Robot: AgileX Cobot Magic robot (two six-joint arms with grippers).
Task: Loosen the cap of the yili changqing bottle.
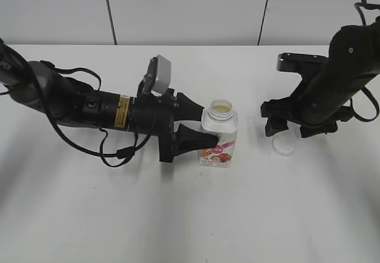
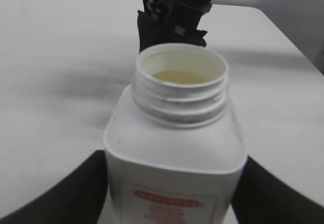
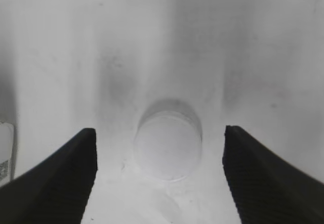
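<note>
The yili changqing bottle (image 1: pixel 219 138) stands upright on the white table, its wide threaded neck open with pale liquid inside (image 2: pixel 177 133). My left gripper (image 1: pixel 199 126) is opening around the bottle's body, one finger on each side (image 2: pixel 174 193). The cap (image 1: pixel 283 146) is off the bottle and lies flat on the table to its right. My right gripper (image 1: pixel 289 127) hangs open just above the cap; in the right wrist view the cap (image 3: pixel 168 144) lies between the spread fingers (image 3: pixel 159 173), touching neither.
The white table (image 1: pixel 190 215) ends at a grey panelled wall (image 1: pixel 190 10) at the back. The left arm (image 1: pixel 77 105) with its cables lies across the table's left side. The right arm (image 1: pixel 344 73) reaches in from the upper right.
</note>
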